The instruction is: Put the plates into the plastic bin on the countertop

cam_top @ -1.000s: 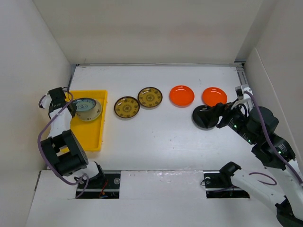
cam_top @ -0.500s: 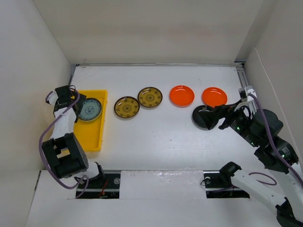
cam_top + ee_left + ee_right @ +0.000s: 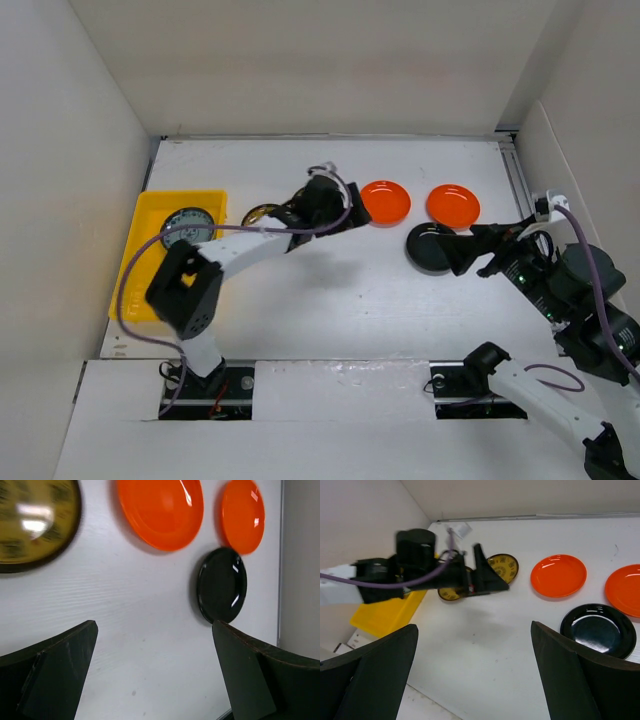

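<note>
White walls close in the white surface [image 3: 330,290]. At its left we see the yellow bin [image 3: 150,205], with a grey-teal plate [image 3: 187,228] lying inside. Two brown-gold plates [image 3: 25,535], two orange plates [image 3: 384,201] and a black plate [image 3: 432,248] lie outside. Our left hand [image 3: 154,630] hangs open over a brown-gold plate. Our right hand [image 3: 474,626] gapes empty beside the black plate.

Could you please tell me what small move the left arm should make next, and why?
Probably ease the left gripper on right toward the orange and black plates and close on a rim: the gripper is open and empty, the grey-teal plate already lies in the yellow bin, and these plates lie ahead.
</note>
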